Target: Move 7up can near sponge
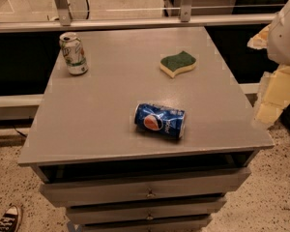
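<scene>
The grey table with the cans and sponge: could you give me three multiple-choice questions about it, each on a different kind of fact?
1. Where does the 7up can stand on the table? A. far left corner B. front right corner C. front middle
2. How many cans are on it? A. one B. two C. four
3. How is the Pepsi can placed? A. upright B. lying on its side C. crushed flat

Answers: 1 A, it stands at the far left, well apart from the sponge. 2 B, only the 7up and Pepsi cans. 3 B, its side rests on the top. The end effector is in view, open, at the right edge.
</scene>
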`<act>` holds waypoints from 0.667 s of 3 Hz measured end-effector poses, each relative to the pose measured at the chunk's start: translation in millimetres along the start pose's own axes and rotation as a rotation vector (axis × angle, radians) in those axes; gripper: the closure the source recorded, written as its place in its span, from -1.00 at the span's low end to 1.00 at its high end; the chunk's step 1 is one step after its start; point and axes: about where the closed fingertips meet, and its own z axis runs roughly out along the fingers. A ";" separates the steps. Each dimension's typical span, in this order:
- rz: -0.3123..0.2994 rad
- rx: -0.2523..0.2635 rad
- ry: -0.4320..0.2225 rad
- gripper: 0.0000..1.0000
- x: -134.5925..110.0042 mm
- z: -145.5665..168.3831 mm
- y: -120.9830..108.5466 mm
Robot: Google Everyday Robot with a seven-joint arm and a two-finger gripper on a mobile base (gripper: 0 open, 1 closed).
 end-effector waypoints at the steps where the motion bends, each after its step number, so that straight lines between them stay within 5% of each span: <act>1: -0.007 0.007 -0.014 -1.00 -3.8 -1.0 -1.3; 2: -0.049 0.003 -0.109 -1.00 -39.8 10.9 -13.5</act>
